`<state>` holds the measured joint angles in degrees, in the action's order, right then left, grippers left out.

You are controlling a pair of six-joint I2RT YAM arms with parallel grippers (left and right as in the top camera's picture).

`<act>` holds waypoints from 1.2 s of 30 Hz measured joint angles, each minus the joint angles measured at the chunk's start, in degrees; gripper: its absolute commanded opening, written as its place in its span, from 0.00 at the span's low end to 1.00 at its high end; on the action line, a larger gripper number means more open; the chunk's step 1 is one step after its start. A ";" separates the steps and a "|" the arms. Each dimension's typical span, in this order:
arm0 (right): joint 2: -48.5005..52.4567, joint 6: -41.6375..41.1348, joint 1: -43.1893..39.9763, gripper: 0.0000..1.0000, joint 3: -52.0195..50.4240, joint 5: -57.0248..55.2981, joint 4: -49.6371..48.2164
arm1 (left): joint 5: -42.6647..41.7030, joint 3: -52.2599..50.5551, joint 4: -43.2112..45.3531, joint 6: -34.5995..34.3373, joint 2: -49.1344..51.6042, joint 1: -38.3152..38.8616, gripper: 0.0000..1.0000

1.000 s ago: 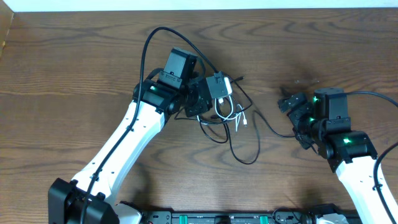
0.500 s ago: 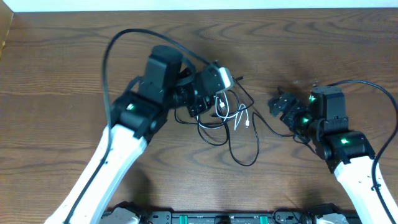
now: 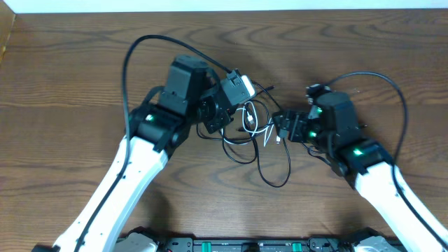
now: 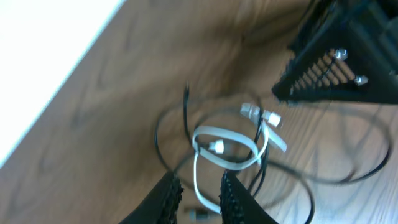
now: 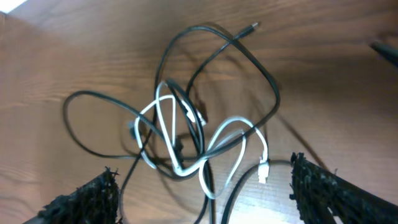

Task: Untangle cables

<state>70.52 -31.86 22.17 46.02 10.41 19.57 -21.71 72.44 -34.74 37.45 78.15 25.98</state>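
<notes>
Cables (image 3: 260,136): black ones and a white cord (image 5: 263,168), tangled on the table (image 3: 70,77) between the arms.
Left gripper (image 4: 199,180): slightly spread, white cord lies below.
Right gripper (image 5: 204,171): spread wide over the tangle.

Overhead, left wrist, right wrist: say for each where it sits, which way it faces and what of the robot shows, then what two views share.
Overhead: above the table, looking straight down; left arm, right arm and the cables between them.
Left wrist: on the left arm, looking down past the left fingers at the white cord.
Right wrist: on the right arm, looking down between the right fingers at the cables.
Shared: both wrist views show the white cord among black cords.
</notes>
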 measured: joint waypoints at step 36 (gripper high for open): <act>23.04 8.46 1.64 0.01 0.00 5.35 -19.85 | 8.74 0.00 -1.14 -0.15 12.83 -0.02 0.98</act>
<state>93.56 -23.40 23.81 46.02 15.77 -0.27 -12.97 72.44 -35.88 37.30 90.98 25.96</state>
